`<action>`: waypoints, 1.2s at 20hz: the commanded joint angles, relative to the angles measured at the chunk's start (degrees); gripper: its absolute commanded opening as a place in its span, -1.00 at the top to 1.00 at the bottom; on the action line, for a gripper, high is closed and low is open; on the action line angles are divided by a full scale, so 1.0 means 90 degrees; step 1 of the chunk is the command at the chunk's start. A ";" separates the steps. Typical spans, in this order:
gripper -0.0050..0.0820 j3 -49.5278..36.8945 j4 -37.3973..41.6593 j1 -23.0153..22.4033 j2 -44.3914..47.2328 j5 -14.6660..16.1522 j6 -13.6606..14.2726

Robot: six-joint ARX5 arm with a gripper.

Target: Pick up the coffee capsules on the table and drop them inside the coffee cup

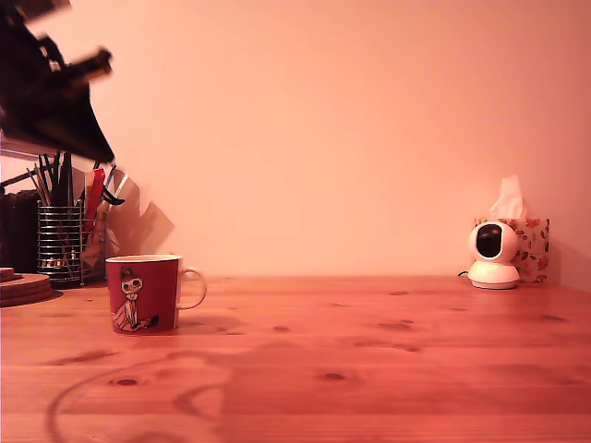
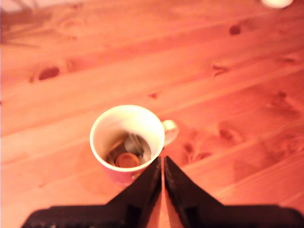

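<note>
Several coffee capsules [image 2: 127, 159] lie inside the coffee cup [image 2: 127, 142]; none visible on bench [image 2: 228, 95]. Hand [image 2: 163, 164] closed, empty, raised above: drop step looks finished; next, retreat.

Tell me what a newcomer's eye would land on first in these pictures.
The red coffee cup stands out first, sitting on the pine table toward the exterior view's left, with a wire pen holder behind it. In the wrist view the closed claw hangs well above the cup's rim, and coffee capsules already lie inside. At the exterior view's far right sits a small white camera in front of a tissue box.
</note>
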 commanded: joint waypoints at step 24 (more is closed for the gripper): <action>0.93 -0.2407 -0.0313 0.0651 -0.3575 0.0022 -0.0554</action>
